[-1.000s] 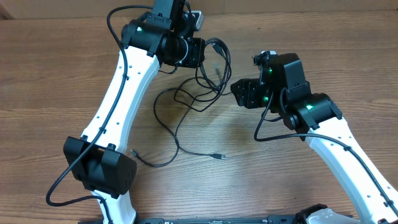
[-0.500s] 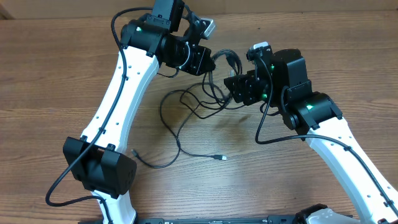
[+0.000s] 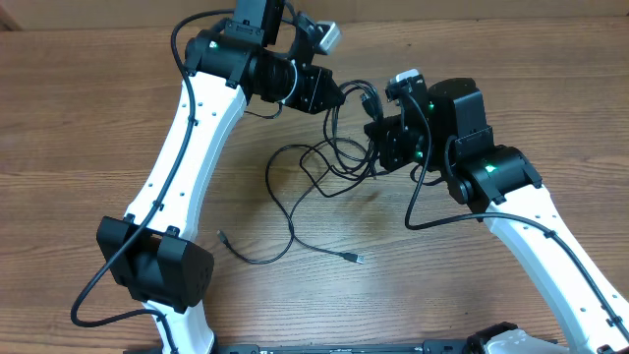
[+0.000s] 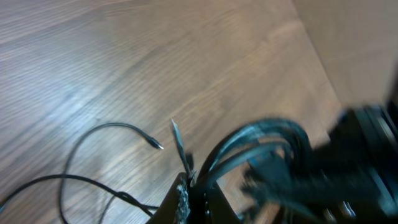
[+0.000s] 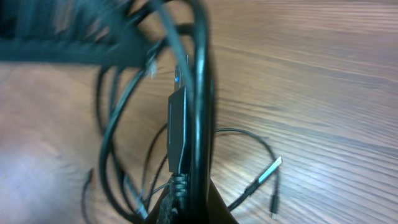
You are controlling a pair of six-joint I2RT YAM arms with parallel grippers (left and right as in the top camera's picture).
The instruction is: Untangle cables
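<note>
Trailing over the near part of the wooden surface (image 3: 324,305), two loose ends of the cables (image 3: 334,149) finish in small plugs, well apart from each other. Farther back, the thin black cords gather into a knot of loops between the two arms. The right gripper (image 3: 378,138) is closed on a strand at the right side of that knot; in its wrist view a black cord runs straight up out of the pinched jaws. Just beyond, the left gripper (image 3: 339,96) is clamped on the upper loops of the bundle, which arch away from it in its own blurred wrist view.
</note>
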